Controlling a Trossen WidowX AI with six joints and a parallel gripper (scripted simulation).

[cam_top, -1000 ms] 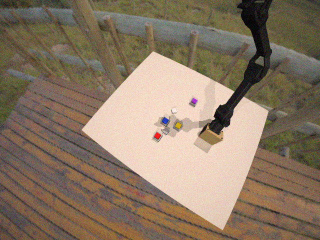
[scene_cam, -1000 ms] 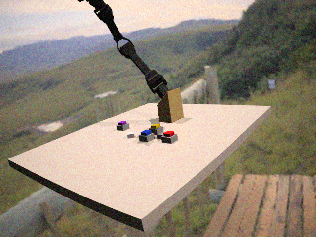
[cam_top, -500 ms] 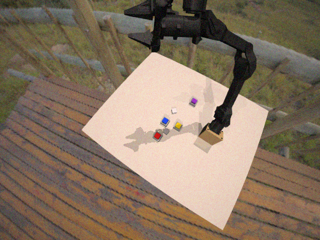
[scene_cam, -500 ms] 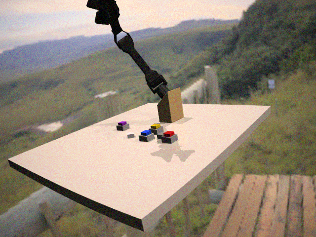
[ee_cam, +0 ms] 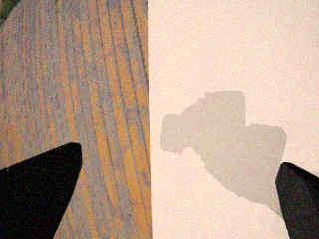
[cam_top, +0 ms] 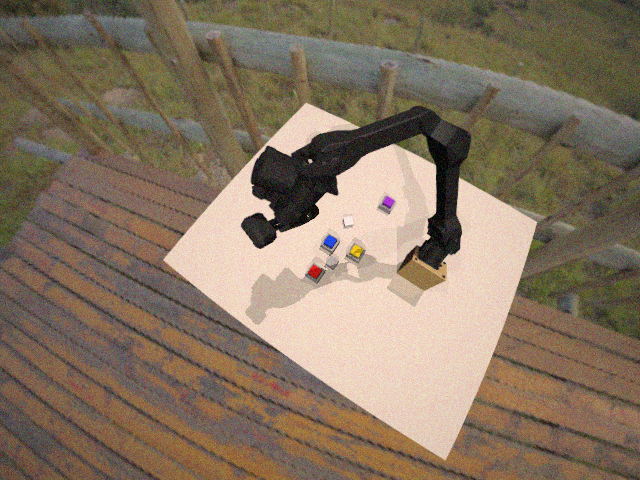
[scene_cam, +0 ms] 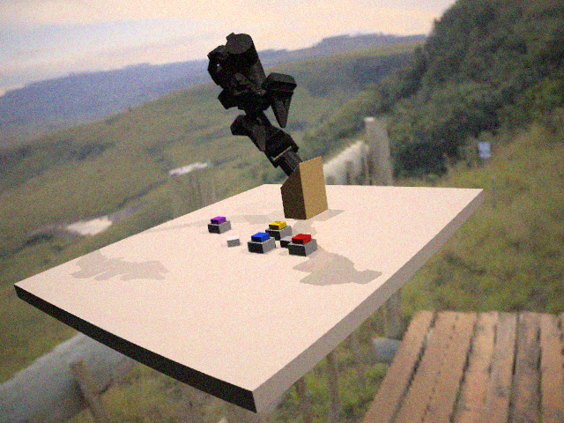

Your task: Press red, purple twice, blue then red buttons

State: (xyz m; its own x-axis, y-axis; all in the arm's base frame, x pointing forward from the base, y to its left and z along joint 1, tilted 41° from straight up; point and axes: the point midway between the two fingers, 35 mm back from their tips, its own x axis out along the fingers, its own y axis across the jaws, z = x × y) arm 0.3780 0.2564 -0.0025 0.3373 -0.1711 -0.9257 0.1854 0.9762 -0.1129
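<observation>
The red button [cam_top: 314, 271] [scene_cam: 301, 239] is nearest the table's front edge in the top view. The blue button [cam_top: 329, 241] [scene_cam: 260, 237] stands close by. The purple button [cam_top: 388, 202] [scene_cam: 218, 219] stands apart from the other buttons. My gripper [scene_cam: 273, 137] [ee_cam: 182, 165] is open and empty, high above the table. All four buttons stand raised and nothing touches them. The wrist view shows no button, only the table edge, planks and the arm's shadow.
A yellow button [cam_top: 356, 251] [scene_cam: 277, 225] stands beside the blue one. A grey block [cam_top: 331, 262] lies between the red and yellow buttons. A white block [cam_top: 348, 221] [scene_cam: 233, 241] lies between blue and purple. The arm's brown base [cam_top: 421, 273] [scene_cam: 314, 189] stands on the table [cam_top: 403, 361] [scene_cam: 181, 318].
</observation>
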